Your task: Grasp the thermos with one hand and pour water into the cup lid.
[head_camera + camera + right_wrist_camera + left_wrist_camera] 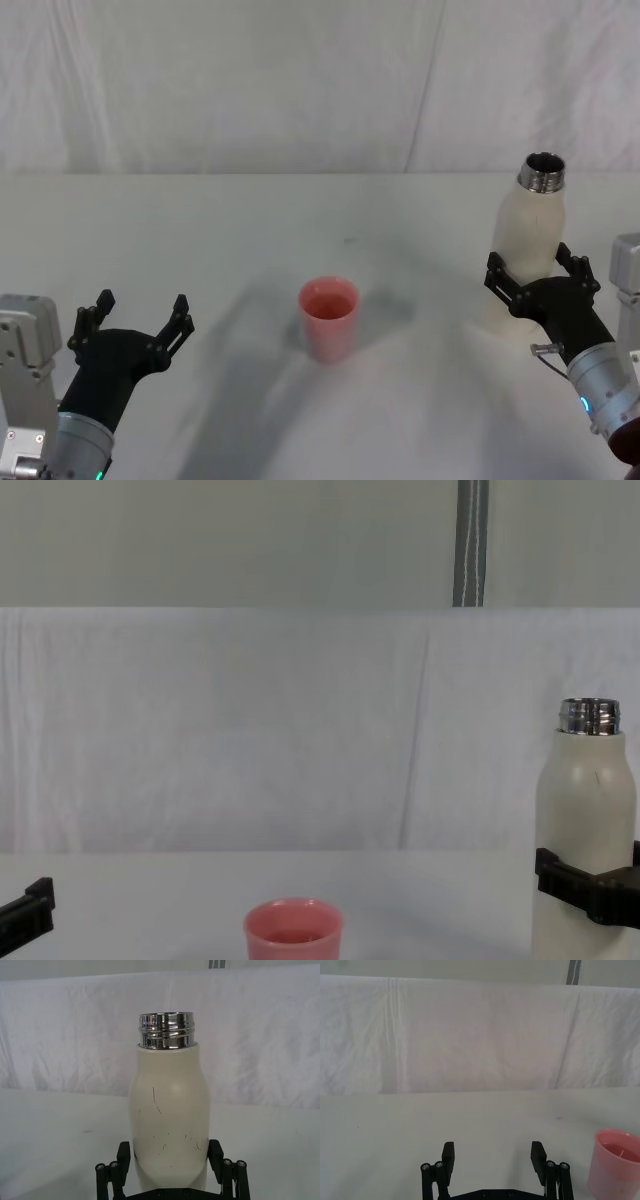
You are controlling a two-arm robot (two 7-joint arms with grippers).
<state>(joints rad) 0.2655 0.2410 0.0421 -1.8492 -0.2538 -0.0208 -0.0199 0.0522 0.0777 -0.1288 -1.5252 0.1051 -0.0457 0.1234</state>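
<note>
White cloth covers the table (pixel 200 230) and hangs as a creased backdrop (pixel 250 730) behind it. On this table, to my right of the cup lid, the thermos (pixel 528 250) stands upright, a tall cream-white bottle with rounded shoulders and a shiny threaded steel neck, open at the top. Its lower body sits between the two black fingers of my right gripper (pixel 530 275), one finger on each side of the bottle. In the right wrist view the thermos (pixel 169 1125) fills the gap of the right gripper (pixel 170 1160), with the fingers (pixel 123 1152) flanking its sides; the jaws are set wide around the body, and I cannot tell whether the pads are pressing on it or only lying against it. From the chest view, a black finger crosses the thermos (pixel 585 810) low on its side.

Well apart from the thermos, near the middle of the table, the cup lid (pixel 328 318) stands upright, a small pink cup far shorter than the bottle.

On the far side of the cup lid from the thermos, my left gripper (pixel 135 320) rests low near the table's front edge, jaws spread wide and holding nothing. In its wrist view the cup lid (pixel 614 1164) stands just beside one finger, not between them.
</note>
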